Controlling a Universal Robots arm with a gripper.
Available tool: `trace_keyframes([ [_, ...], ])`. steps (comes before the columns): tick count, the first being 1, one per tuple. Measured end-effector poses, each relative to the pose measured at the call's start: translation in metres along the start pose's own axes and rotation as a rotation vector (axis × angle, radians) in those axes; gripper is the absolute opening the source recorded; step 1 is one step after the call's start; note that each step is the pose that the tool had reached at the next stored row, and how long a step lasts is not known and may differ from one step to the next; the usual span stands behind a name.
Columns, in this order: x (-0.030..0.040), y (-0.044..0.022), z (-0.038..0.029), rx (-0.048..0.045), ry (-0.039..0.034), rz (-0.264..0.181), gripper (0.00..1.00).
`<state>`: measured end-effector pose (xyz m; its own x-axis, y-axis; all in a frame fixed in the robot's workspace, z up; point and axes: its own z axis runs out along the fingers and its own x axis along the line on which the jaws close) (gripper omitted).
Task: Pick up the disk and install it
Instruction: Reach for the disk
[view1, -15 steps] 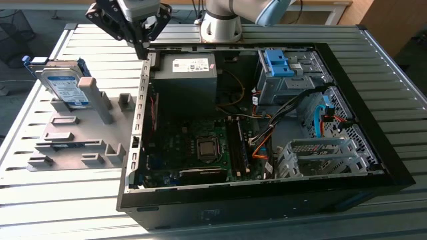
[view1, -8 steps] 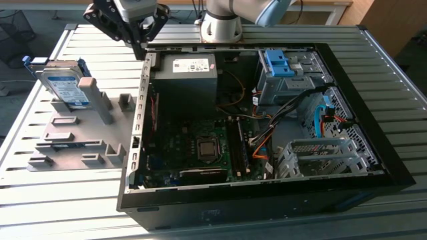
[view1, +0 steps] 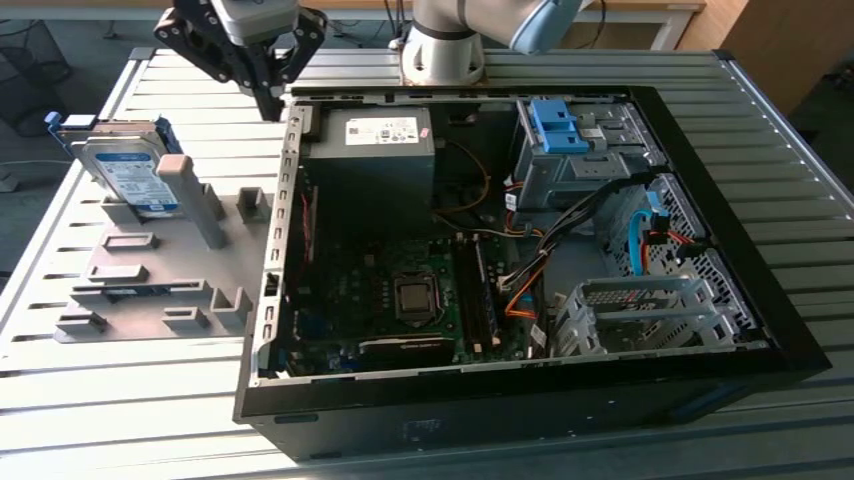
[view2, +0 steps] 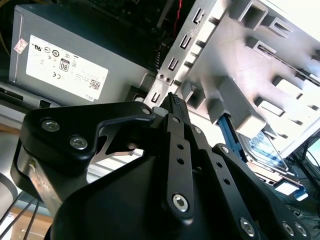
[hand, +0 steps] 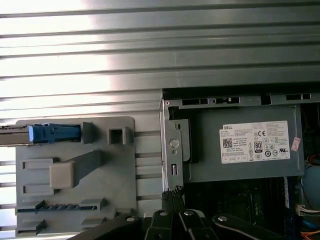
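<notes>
We see open computer case (view1: 534, 410) on slatted table (view1: 787, 140); grey power supply (view1: 380, 140) inside; grey fixture plate (view1: 140, 275) just beside case.

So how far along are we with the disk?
Nothing done yet. The silver hard drive in its blue carrier stands in the grey fixture, untouched. The gripper, shut and empty, hovers by a corner of the black computer case. Pick-up and installation remain.

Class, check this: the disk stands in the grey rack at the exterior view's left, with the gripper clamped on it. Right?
No: the exterior view shows the gripper empty, apart from the disk, by the computer case; the disk does stand in the rack.
</notes>
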<state>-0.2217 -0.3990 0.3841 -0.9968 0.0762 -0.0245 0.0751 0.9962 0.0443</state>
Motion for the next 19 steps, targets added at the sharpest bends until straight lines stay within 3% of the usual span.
trace_keyframes([
  [19, 0.0131, -0.0010, 0.0010, 0.0000, 0.0000, 0.000, 0.11],
])
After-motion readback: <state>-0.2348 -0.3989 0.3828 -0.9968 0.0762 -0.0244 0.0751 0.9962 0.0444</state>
